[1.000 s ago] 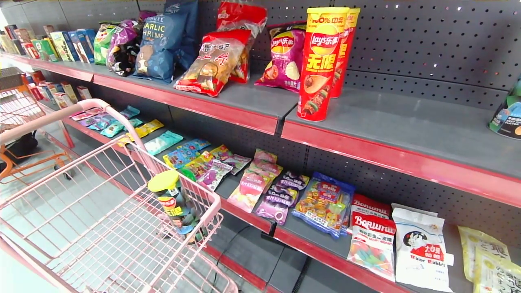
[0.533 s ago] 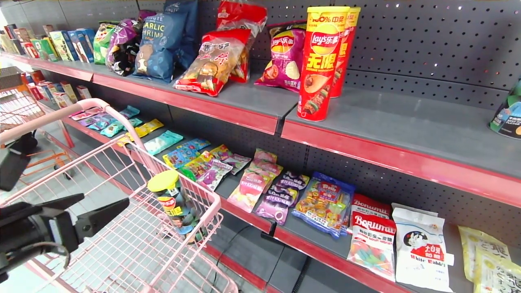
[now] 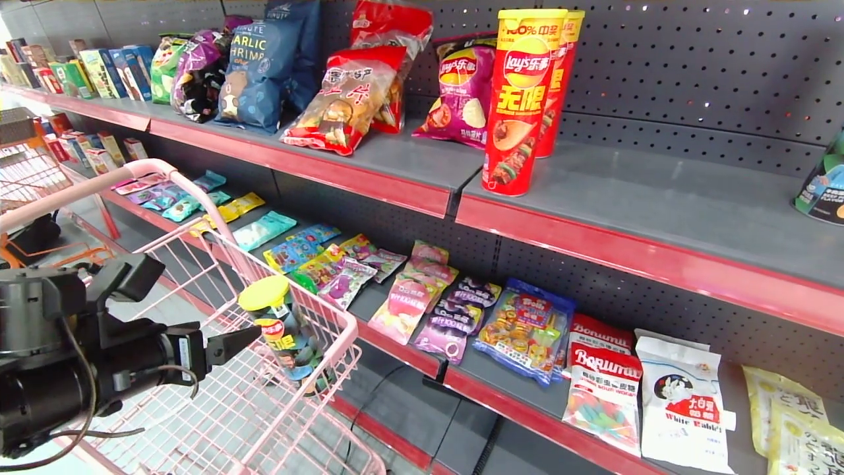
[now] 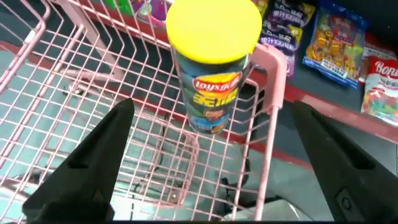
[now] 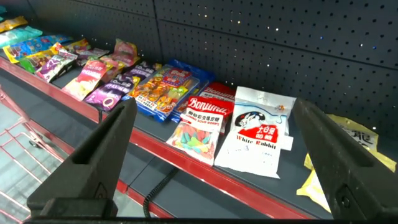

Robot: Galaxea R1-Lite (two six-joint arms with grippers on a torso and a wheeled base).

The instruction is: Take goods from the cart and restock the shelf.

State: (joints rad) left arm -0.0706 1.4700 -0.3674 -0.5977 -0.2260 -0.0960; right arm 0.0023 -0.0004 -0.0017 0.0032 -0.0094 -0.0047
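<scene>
Left pincer (image 3: 237, 343) brought toward the can (image 3: 277, 323) — spread wide.
Pick judged underway; the can, at its two o'clock, must be enclosed next.

This was a shop, a snack aisle of a supermarket. The upper shelf (image 3: 659, 198), grey with a red front strip, ran along a dark perforated back wall (image 3: 692, 59). It held big bags of chips (image 3: 260, 72), tall red chip tubes (image 3: 521, 105) and, farther away, small boxes (image 3: 105, 74) in a row, all facing the aisle. The lower shelf (image 3: 521, 410) carried flat packets of sweets (image 3: 409, 300) laid in neat groups. A pink wire shopping cart (image 3: 153, 167) stood before them, and an orange cart (image 3: 26, 173) stood farther down the aisle.
</scene>
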